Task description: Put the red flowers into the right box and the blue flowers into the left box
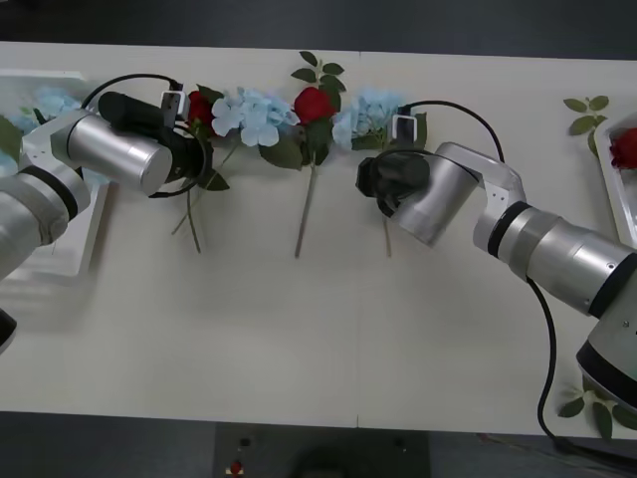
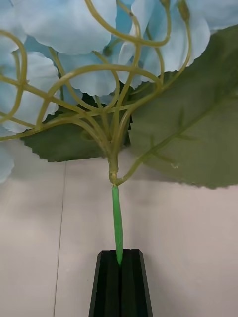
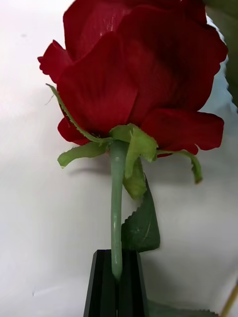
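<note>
Wrist views: I'm pinching a rose [image 3: 139, 79] stem in my left hand [image 3: 117, 277] and a hydrangea [image 2: 99, 59] stem in my right hand [image 2: 120, 282], both ready for boxing.

Left arm: reaches in from the frame's left edge toward upper centre-left | left gripper [image 3: 117, 277]: jaws closed together, black | Right arm: reaches in from lower right toward upper centre | right gripper [image 2: 120, 277]: jaws closed together, black
</note>
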